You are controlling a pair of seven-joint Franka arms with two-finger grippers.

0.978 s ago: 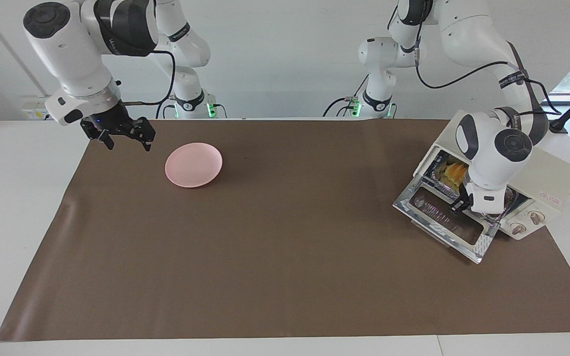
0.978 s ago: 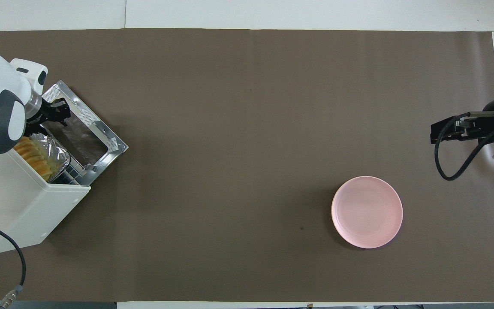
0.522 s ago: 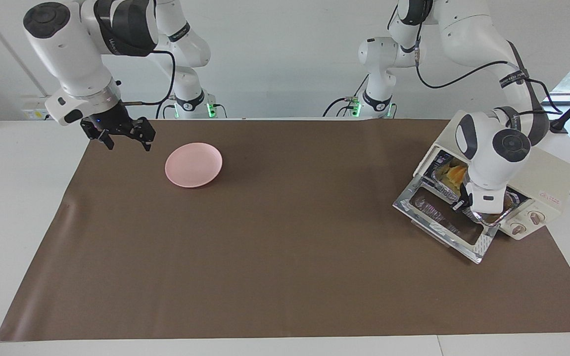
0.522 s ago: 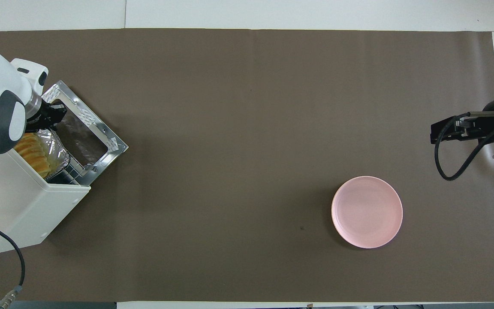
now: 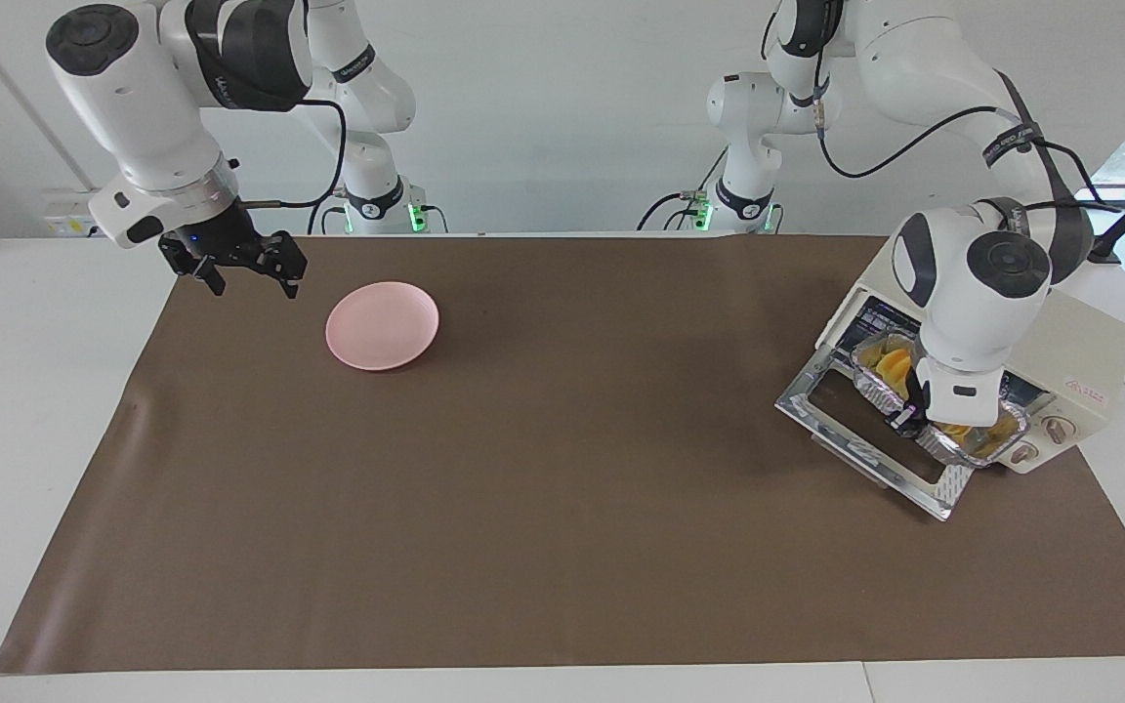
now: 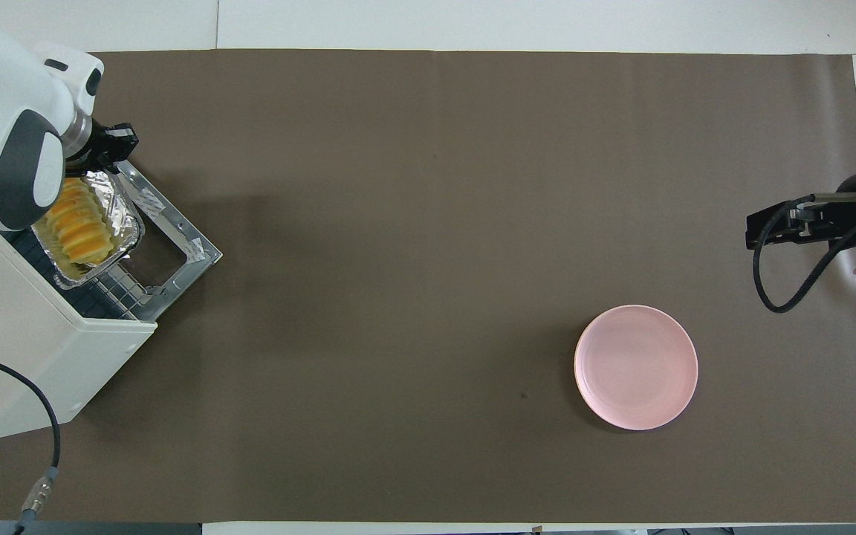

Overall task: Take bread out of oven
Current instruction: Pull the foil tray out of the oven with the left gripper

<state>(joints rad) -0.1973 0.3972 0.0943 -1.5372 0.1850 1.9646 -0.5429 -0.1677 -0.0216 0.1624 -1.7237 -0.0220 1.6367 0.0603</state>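
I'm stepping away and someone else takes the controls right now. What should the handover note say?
Left gripper: down at the foil tray's rim over the open oven door; apparently gripping it, grip not confirmable.
Right gripper: open, waiting over the mat's edge beside the pink plate.
Bread: in the foil tray, which sits partly out of the oven, over the rack and door.
Done: door down, tray partly out.
Left: bring the bread fully clear of the oven; the plate looks the likely spot.
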